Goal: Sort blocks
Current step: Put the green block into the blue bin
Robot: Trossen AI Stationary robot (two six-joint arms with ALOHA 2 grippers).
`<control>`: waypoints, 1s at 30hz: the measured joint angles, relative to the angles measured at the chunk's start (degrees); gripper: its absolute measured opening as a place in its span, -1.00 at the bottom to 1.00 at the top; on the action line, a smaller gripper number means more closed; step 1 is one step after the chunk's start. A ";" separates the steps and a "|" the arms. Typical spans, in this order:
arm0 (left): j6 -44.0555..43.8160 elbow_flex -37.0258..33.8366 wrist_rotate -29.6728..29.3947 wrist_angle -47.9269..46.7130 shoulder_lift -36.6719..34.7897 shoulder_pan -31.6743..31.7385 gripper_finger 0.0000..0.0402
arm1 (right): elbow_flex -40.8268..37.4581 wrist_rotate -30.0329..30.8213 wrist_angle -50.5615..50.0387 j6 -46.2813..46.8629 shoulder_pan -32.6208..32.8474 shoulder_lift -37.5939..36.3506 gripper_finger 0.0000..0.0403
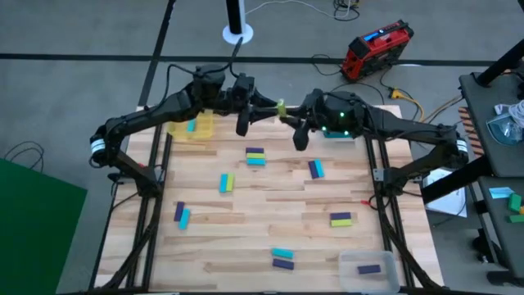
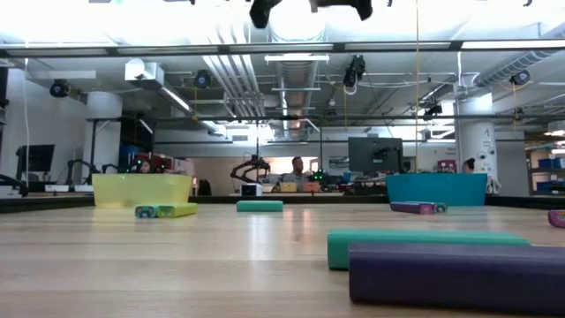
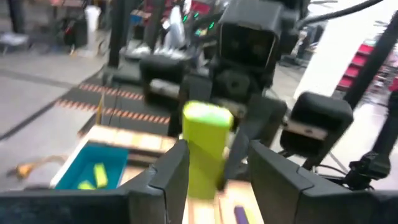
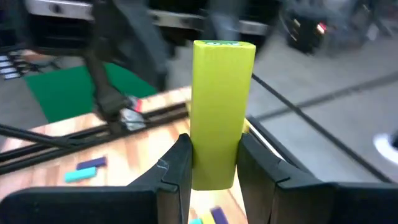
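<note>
1. A yellow-green block (image 4: 219,112) hangs in the air between both arms, above the far middle of the surface (image 1: 270,221).
2. The right tool (image 4: 214,163) is clamped on it; the left tool (image 3: 214,171) brackets it, grip unclear.
3. A mistimed release would likely drop it.
4. Other blocks (image 1: 255,156) lie scattered there; a yellow bin (image 1: 201,129) sits far left.

You're in a robotics lab: exposed ceiling ducts (image 2: 265,71), monitor (image 2: 375,155) benches, red power unit (image 1: 377,49) on floor.
</note>
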 joint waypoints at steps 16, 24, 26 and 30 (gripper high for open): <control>-5.65 0.00 -12.09 -25.45 0.00 3.28 -0.28 | -0.93 7.33 -41.20 21.66 -26.05 2.52 -0.56; -8.53 0.00 -13.31 -34.66 0.00 3.26 -0.28 | -1.70 2.09 -42.90 17.46 -36.38 11.10 -0.55; -8.97 0.00 -13.32 -36.67 0.00 3.26 -0.28 | -1.71 1.89 -42.90 15.83 -38.00 13.50 -0.56; -9.43 0.00 -13.35 -39.49 0.00 3.26 -0.28 | -1.75 1.71 -43.34 13.64 -39.78 17.53 -0.55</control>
